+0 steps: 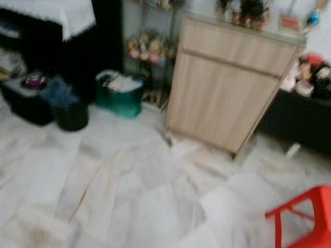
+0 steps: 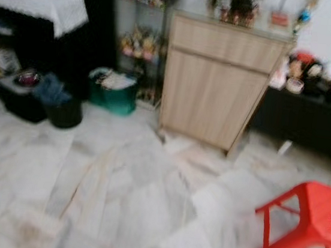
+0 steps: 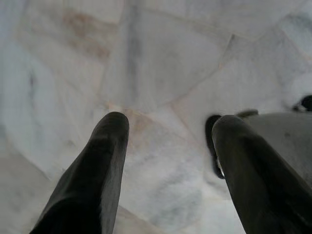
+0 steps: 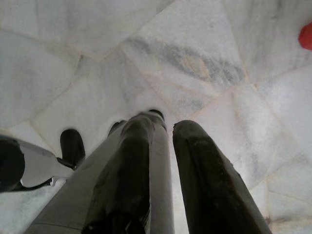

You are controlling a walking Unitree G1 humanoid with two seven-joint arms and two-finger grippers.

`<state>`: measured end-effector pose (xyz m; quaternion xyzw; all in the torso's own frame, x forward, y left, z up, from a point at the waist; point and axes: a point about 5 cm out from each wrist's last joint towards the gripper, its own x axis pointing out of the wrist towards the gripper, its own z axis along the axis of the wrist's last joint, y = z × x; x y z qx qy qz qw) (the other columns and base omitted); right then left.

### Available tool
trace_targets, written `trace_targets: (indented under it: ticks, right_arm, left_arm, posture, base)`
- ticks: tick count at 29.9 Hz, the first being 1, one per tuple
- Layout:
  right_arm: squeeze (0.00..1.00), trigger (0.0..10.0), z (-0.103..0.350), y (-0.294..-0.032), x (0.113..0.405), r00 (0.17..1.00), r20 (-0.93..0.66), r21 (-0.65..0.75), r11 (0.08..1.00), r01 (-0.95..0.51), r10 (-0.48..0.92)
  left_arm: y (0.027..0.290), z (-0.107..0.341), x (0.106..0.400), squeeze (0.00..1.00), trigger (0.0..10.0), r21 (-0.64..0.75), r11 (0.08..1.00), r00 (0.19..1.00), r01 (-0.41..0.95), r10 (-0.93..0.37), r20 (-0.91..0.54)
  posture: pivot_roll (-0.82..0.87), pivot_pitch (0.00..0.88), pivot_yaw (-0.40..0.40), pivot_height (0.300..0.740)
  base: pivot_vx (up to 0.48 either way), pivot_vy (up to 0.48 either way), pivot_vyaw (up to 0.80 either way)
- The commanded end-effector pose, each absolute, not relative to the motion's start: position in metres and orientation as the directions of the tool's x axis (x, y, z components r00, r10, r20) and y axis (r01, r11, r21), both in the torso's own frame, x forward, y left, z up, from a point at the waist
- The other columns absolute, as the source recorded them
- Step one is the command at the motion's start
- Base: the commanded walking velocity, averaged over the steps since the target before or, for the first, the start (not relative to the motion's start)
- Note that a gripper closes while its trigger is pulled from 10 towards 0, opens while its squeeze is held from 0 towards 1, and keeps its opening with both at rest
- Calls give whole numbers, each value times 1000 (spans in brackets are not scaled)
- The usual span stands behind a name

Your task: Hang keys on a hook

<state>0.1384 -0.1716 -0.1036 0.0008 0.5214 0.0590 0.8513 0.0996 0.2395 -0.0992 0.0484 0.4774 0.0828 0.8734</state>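
below both grippers marble floor [image 3: 161, 73] is lying; left gripper [image 3: 168, 131] is hanging with fingers spread; right gripper [image 4: 165, 131] is hanging pressed nearly together, gripping nothing visible.

Both head views look forward and down from standing height across a marble floor [image 1: 143, 206] toward a wooden cabinet [image 1: 224, 89] well ahead, blurred; they share it and a red stool [image 2: 309, 232], the right eye's picture shifted slightly. Each wrist view points down at a slant past its own black fingers [image 3: 97, 170] at the same floor, from fairly near
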Motion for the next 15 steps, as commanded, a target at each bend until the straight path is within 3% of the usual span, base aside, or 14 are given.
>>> trace_targets:
  ticks: [1, 15]
  right_arm:
    - [0, 10000, -104, -177, 137, 442, -891, 41, 988, -146, 102]
    - [0, 10000, -104, -180, 134, 455, -888, 58, 998, -23, 62]
  left_arm:
    - [235, -101, 100, 0, 10000, 150, 985, 529, -83, 171, -831]
    - [233, -101, 100, 0, 10000, 138, 987, 535, -83, 161, -829]
  posture:
    - [92, 0, 13, 736]
    - [97, 0, 6, 736]
  base:
    - [0, 0, -750]
    - [0, 0, -756]
